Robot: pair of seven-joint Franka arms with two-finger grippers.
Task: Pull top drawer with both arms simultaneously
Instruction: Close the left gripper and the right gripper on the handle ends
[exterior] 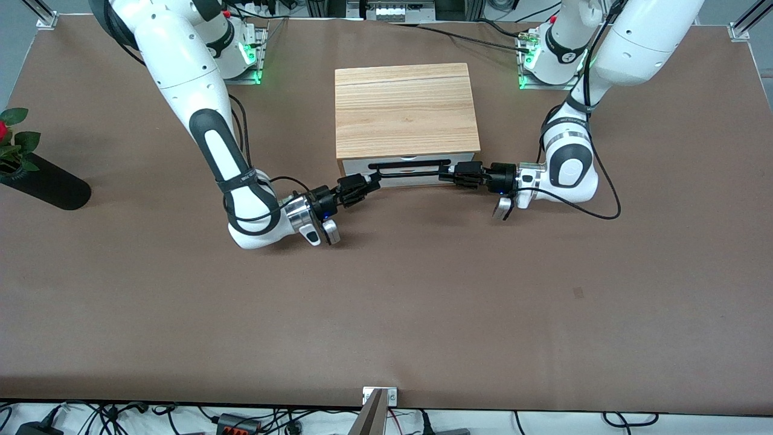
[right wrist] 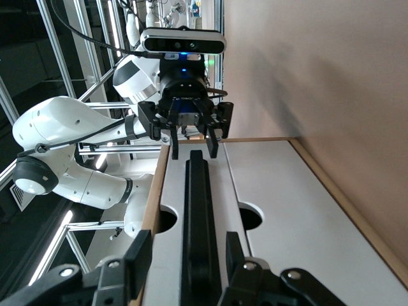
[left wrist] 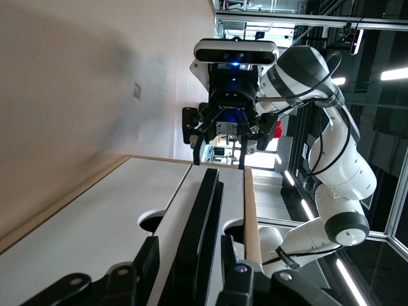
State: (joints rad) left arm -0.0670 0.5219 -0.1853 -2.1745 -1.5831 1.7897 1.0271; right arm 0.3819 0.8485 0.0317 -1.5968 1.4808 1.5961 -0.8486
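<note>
From the front, our left gripper (exterior: 450, 175) and right gripper (exterior: 369, 180) bracket the ends of the drawer (exterior: 410, 171) handle (exterior: 409, 164), ready for an even pull; the drawer looks barely out of the cabinet (exterior: 406, 111).

In each wrist view, our fingers (left wrist: 145, 261) (right wrist: 138, 255) straddle the bar, open, not yet clamped.

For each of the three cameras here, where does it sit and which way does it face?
Front view: high across the table, facing both arms, the cabinet and top drawer.
Left wrist view: on the left arm, looking along the handle between the left tool, at the right tool.
Right wrist view: the mirror, past the right tool at the left tool.
Both wrist views share the handle.
</note>
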